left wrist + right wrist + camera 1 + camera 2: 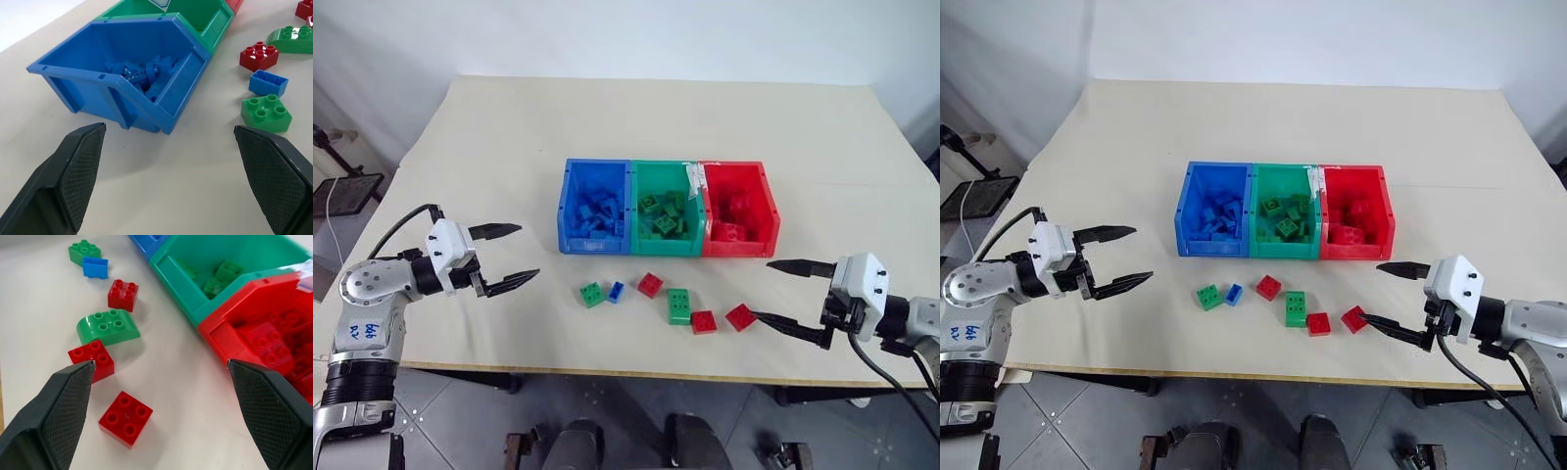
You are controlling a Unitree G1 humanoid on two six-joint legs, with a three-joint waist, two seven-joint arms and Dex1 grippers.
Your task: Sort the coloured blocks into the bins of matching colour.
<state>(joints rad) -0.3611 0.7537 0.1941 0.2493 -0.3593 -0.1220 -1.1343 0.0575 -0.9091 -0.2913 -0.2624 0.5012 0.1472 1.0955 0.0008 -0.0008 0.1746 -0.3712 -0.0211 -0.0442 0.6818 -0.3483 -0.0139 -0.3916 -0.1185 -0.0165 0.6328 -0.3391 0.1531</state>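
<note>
Both pairs of fingers stand wide apart and hold nothing: the left gripper [505,257] hovers left of the bins, the right gripper [795,298] to the front right of them, its lower finger just beside a red block [740,317].

The bins sit mid-worktop, joined in a row: blue bin [570,211], green bin [637,178], red bin [770,201], each with blocks of its own colour inside. A white label [694,180] sits on the rim between green and red; its writing cannot be read.

Six loose blocks lie in front of the bins: green square [592,294], small blue [616,291], red [650,285], long green [679,306], red [703,322] and the red one by the right gripper.

The worktop [509,137] is cream.
</note>
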